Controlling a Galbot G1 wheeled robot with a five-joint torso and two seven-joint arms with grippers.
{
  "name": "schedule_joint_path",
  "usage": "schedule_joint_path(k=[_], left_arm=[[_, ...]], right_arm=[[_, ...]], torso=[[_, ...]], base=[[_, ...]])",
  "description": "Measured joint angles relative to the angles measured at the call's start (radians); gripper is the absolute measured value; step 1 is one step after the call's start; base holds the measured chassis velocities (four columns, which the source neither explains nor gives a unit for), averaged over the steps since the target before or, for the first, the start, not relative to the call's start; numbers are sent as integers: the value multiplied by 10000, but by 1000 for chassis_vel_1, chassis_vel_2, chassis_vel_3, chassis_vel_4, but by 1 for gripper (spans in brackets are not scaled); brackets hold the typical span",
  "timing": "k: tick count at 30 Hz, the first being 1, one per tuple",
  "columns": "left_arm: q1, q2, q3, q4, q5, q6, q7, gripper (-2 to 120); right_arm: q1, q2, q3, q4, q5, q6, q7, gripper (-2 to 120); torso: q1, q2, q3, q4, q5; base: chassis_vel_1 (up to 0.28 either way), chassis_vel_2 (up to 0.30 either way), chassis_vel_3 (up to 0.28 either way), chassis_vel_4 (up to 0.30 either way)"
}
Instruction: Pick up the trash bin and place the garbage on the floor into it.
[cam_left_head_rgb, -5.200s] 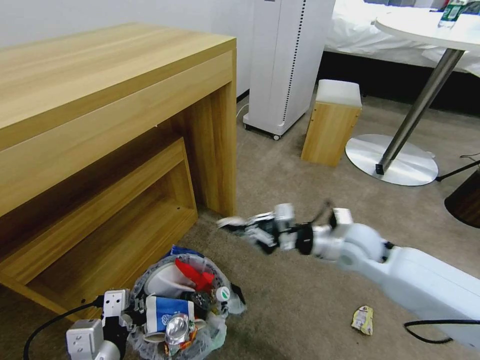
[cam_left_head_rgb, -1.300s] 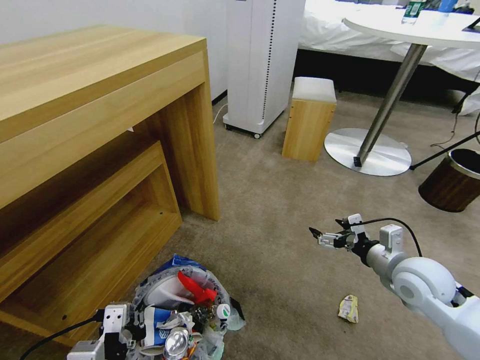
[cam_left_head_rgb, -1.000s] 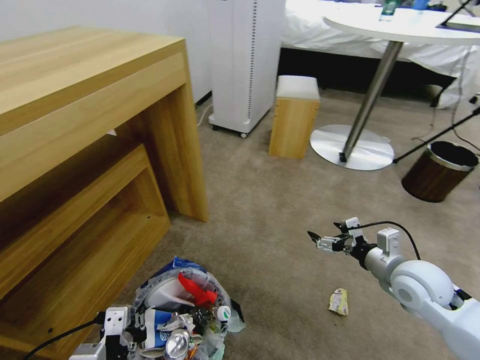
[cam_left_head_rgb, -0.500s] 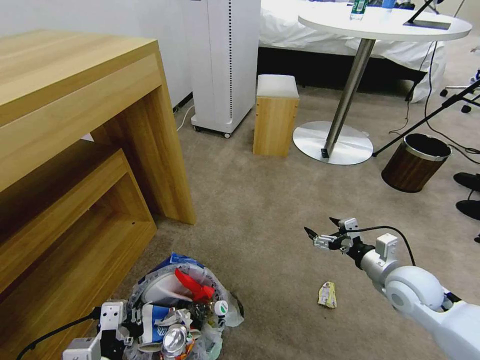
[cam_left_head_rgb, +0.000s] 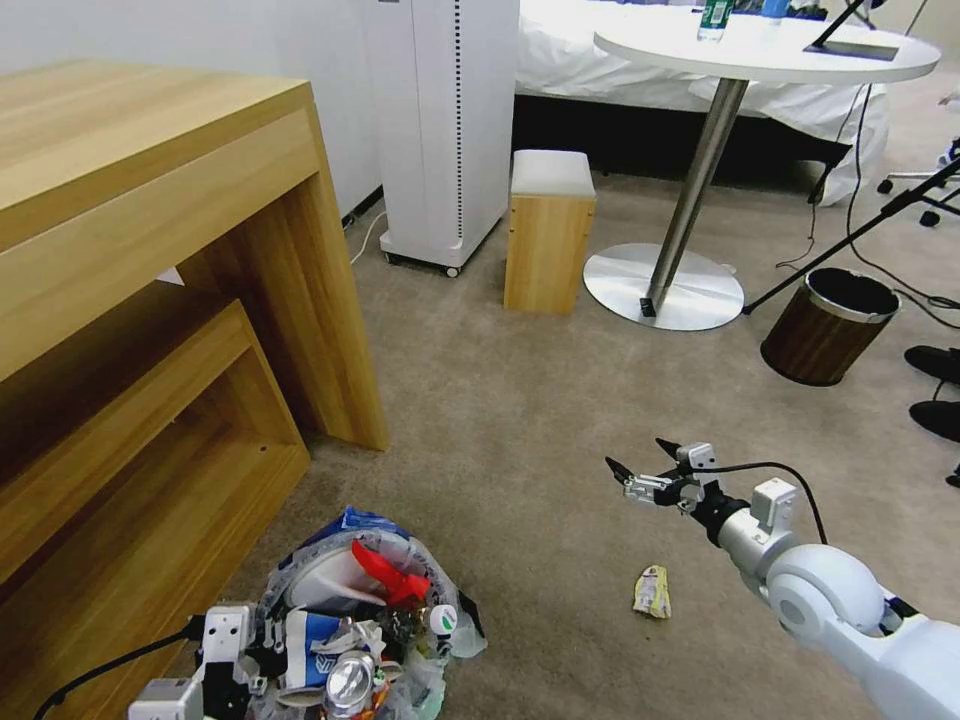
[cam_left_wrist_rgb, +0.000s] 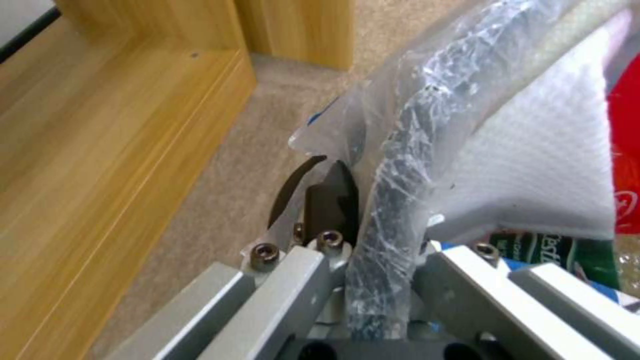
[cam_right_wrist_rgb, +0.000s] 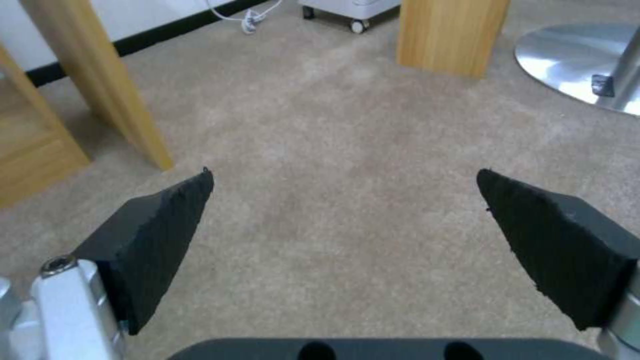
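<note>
Left wrist view: left gripper (cam_left_wrist_rgb: 373, 240) clamps trash bin (cam_left_wrist_rgb: 400, 175) rim.

Even, bright indoor light; shadows are soft, the darkest pooling under the desk (cam_left_head_rgb: 150, 260) at nine o'clock. The metal table base (cam_left_head_rgb: 665, 288) at one o'clock shines with glare. Straight edges bow toward the head view's borders, and the left wrist view is soft close up.

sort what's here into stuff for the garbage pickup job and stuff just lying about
Part of the job:
- trash bin, bag-lined, full of litter
- left claw, shut on the bin's rim
- crumpled yellow wrapper on the carpet
- right claw, open above the carpet

Just lying about:
- wooden desk
- white tower unit
- wooden stool
- round white table
- wood-grain bin
</note>
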Motion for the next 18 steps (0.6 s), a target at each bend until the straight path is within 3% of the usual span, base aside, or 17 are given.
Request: schedule_joint_path(k=[7, 11, 18], left_arm=[[-33, 171, -99, -1, -139, -6, -15, 0], [-86, 121, -13, 41, -140, -8, -16, 0], [-53, 121, -24, 99, -86, -8, 23, 0]], right_arm=[[130, -19, -161, -168, -336, 438, 37, 100], [182, 20, -308, -390, -1268, 627, 280, 100], [101, -125, -1122, -257, -2135, -871, 1358, 100]], torso=[[0, 0, 1, -1, 2], [2, -2, 4, 0, 8], [-2, -1, 0, -2, 0]], base=[[-252, -37, 248, 31], [-275, -92, 251, 84], [-37, -64, 21, 42]])
